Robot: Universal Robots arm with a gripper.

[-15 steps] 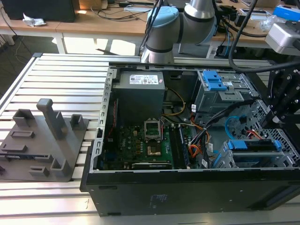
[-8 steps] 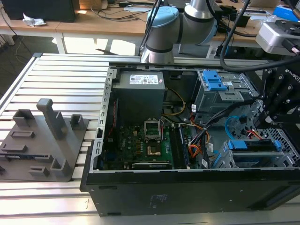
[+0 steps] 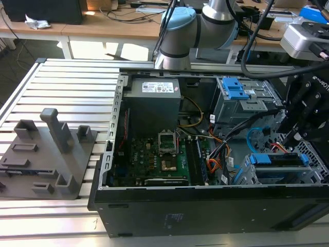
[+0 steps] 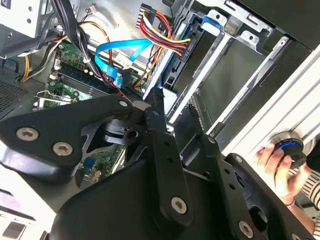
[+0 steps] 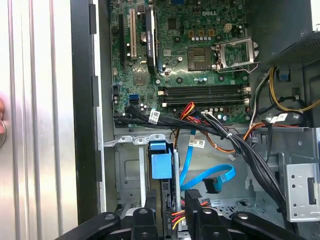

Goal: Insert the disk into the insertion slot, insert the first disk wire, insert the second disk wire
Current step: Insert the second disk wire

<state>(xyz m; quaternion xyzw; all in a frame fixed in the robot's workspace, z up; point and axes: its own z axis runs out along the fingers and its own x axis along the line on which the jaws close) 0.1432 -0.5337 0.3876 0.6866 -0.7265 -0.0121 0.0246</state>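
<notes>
The disk (image 3: 280, 165), framed by its blue carrier (image 3: 267, 158), lies inside the insertion slot (image 3: 313, 163), a perforated metal cage at the case's near corner on the exterior view's right. My gripper (image 3: 296, 135) hangs just above that cage. In the first wrist view its fingers (image 5: 145, 220) stand apart on either side of the disk's edge (image 5: 174, 175), with red, yellow and black wires (image 5: 176, 218) between them. That bundle (image 4: 161, 34) ends in a black plug (image 4: 176, 69) at the disk. The second disk wire (image 5: 200, 172), light blue, curls loose beside it, its dark plug (image 5: 213, 186) free.
The open case holds a green motherboard (image 3: 154, 154), a power supply box (image 3: 154, 100) and a taller bay with blue latches (image 3: 234, 90). Loose orange wires lie mid-case. A grey fixture (image 3: 49, 154) sits on the ribbed table. A hand (image 4: 280, 160) holds a knob beside the case.
</notes>
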